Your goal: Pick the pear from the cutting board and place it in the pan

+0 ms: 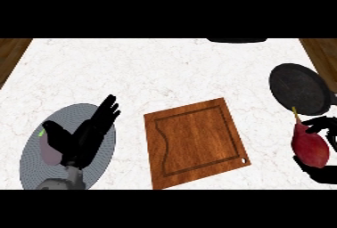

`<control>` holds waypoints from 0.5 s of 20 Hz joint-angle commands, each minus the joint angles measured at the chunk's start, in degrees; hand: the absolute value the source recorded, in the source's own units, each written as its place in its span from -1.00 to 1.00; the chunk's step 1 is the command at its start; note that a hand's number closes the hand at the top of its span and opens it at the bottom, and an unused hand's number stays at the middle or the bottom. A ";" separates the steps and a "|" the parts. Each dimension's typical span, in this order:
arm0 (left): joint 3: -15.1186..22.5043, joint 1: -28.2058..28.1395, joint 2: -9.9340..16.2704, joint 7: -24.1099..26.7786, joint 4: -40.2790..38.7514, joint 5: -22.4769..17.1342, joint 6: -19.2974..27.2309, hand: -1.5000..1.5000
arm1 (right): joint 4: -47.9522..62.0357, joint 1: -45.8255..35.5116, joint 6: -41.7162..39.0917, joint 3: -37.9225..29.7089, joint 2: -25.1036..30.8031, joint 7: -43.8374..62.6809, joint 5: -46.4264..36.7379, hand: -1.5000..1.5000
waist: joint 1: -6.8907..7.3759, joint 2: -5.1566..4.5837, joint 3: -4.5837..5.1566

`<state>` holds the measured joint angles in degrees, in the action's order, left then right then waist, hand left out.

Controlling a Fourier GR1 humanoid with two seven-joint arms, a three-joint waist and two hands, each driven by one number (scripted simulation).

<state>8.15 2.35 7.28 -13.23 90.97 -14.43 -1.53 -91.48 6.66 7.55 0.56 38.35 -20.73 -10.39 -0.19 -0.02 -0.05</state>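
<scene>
A red pear (309,147) with a thin pale stem is held at the right edge, my right hand (324,174) curled round it with fingers (321,125) above it. It sits right of the bare wooden cutting board (196,141) and just below the black pan (300,89). My left hand (84,133) rests open, fingers up, over a grey plate (31,164) at the lower left.
A reddish item with a green tip (46,143) lies on the grey plate, mostly hidden by my left hand. A dark rounded object (237,40) shows at the counter's far edge. Wooden floor borders the marble counter (132,71) at both upper corners.
</scene>
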 commanded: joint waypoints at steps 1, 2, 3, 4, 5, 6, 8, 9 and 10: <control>-0.01 -1.07 -0.04 -0.63 1.39 -0.20 -0.76 0.00 | 12.46 -7.62 1.40 -2.52 -1.26 -4.08 -3.80 1.00 | 0.84 -0.08 0.01; 1.54 1.90 -2.19 0.89 -3.07 2.50 0.88 0.00 | 17.14 -9.63 3.20 -2.12 -2.60 -8.16 -5.23 1.00 | 0.79 -0.21 -0.01; 1.45 1.78 -2.35 -0.22 -1.33 1.99 1.25 0.00 | 20.12 -14.29 4.03 -1.71 -3.12 -5.59 -6.82 1.00 | 1.22 -0.24 -0.01; -1.55 1.76 0.72 -0.49 -1.47 -0.43 -2.06 0.00 | 23.39 -12.66 4.11 -3.64 -3.47 -11.42 -5.98 1.00 | 0.81 -0.14 0.00; 1.32 -0.45 -0.64 -2.88 2.49 0.38 -0.62 0.00 | 26.24 -18.91 3.60 -3.98 -2.95 -7.95 -6.21 1.00 | 1.48 -0.17 -0.02; 0.76 1.80 -2.05 0.89 -3.43 1.85 -0.02 0.00 | 30.43 -21.90 5.03 -4.37 -4.51 -9.87 -6.36 1.00 | 1.42 -0.34 -0.02; -0.12 2.61 -1.15 0.34 -3.24 0.55 -1.50 0.00 | 37.38 -26.36 10.22 -4.55 -7.01 -10.82 -9.37 1.00 | 1.93 -0.49 -0.05; -0.45 3.05 -0.64 0.28 -2.73 0.97 -1.36 0.00 | 41.81 -26.30 11.36 -7.28 -6.27 -14.68 -8.28 1.00 | 1.86 -0.52 -0.09; -0.33 2.48 0.06 -0.96 -1.91 0.60 -1.91 0.00 | 45.92 -27.95 11.66 -9.38 -6.00 -16.68 -6.85 1.00 | 2.27 -0.63 -0.14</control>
<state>8.25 4.22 6.50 -13.40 89.13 -13.60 -2.53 -58.43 -14.71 15.18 -4.90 33.51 -32.22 -17.00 1.40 -0.42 -0.11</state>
